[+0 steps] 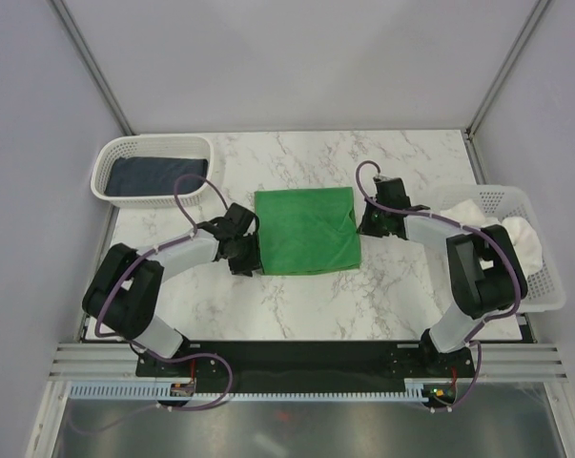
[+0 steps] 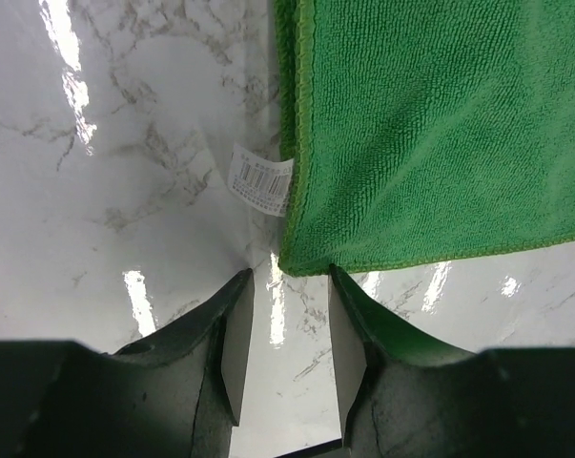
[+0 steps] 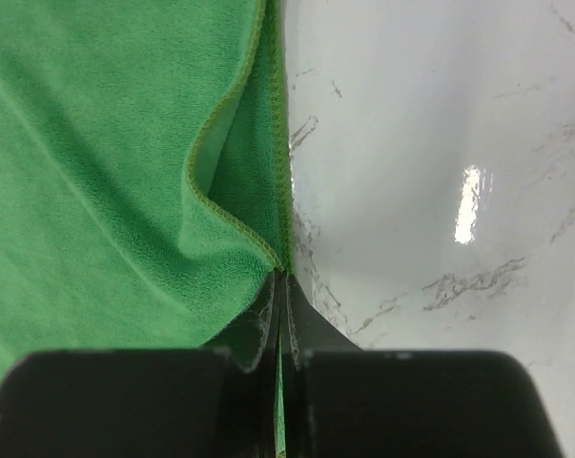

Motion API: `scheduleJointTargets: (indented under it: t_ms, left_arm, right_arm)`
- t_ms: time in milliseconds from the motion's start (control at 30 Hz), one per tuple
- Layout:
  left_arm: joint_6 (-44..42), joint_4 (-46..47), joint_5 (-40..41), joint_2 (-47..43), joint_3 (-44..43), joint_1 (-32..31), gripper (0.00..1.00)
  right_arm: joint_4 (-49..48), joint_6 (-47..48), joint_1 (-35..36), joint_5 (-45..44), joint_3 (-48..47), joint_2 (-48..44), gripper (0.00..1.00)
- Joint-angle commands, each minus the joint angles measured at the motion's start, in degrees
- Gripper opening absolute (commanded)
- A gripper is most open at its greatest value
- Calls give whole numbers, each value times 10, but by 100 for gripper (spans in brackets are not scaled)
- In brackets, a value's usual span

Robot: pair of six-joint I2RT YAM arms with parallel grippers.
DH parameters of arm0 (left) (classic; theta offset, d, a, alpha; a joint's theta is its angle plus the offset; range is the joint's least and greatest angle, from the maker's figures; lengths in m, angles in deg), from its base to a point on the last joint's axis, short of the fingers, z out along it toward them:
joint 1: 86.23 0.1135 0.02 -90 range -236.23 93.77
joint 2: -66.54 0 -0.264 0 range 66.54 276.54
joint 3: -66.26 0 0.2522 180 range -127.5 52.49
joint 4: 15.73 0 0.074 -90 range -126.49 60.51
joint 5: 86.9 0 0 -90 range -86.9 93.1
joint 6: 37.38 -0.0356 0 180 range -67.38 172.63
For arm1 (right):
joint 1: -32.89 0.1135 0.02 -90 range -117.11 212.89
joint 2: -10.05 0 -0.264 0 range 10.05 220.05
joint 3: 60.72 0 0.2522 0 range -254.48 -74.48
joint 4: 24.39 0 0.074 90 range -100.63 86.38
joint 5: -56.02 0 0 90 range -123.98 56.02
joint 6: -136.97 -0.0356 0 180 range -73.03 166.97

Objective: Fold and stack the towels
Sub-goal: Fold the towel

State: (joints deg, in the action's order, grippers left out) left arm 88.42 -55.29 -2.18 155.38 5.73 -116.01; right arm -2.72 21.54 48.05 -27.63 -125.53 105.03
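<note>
The green towel [image 1: 306, 232] lay mid-table [image 1: 297, 162], the right gripper [image 3: 279, 286] pinched shut on its edge, seemingly to fold it, while the left gripper [image 2: 289, 283] stood open and empty at a corner.

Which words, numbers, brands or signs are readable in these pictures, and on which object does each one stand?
One text only, on the small white fabric tag at the edge of the bright green terry cloth towel: a barcode with tiny dark print, too blurred to read.
No other writing, brand or sign shows in any view.
</note>
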Motion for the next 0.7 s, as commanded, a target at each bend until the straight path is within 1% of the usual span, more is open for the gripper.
scheduleJointTargets:
  t_ms: [0, 33, 67, 100, 133, 167, 233, 300, 333, 467, 500, 533, 600, 667]
  left_arm:
    - [24, 20, 4, 24, 14, 1, 44]
    - [24, 20, -3, 24, 16, 1, 43]
    - [26, 22, -4, 20, 19, 1, 43]
    - [26, 22, -3, 5, 20, 1, 43]
    - [24, 22, -1, -1, 23, 1, 45]
    - [22, 22, 0, -9, 23, 1, 46]
    - [21, 22, -8, -18, 21, 4, 49]
    - [24, 32, -38, -16, 24, 11, 50]
    - [28, 35, -39, -10, 27, 13, 51]
    - [31, 41, -26, 2, 34, 14, 53]
    - [34, 46, -30, 2, 36, 13, 53]
    - [39, 55, -32, 4, 39, 14, 52]
    - [45, 64, -39, 14, 41, 13, 47]
    - [47, 71, -44, 21, 41, 13, 44]
  right_arm:
    - [25, 8, 0, -28, -34, 29, 2]
    - [35, 6, 0, -28, -38, 32, 6]
    - [42, 6, 1, -17, -40, 32, 17]
    - [50, 4, 1, -11, -37, 17, 22]
    - [50, -10, 1, -3, -33, 5, 31]
    - [50, -15, 1, 19, -19, -9, 35]
    - [56, -29, 2, 33, -5, -51, 41]
    - [69, -43, 1, 46, 19, -86, 43]
    - [72, -49, 1, 49, 27, -95, 43]
    - [70, -122, 4, 62, 96, -133, 47]
    - [48, -158, 7, 63, 110, -152, 48]
    - [37, -174, 11, 57, 124, -160, 50]
    - [12, -215, 18, 40, 156, -178, 51]
    - [-10, -234, 20, 30, 179, -181, 52]
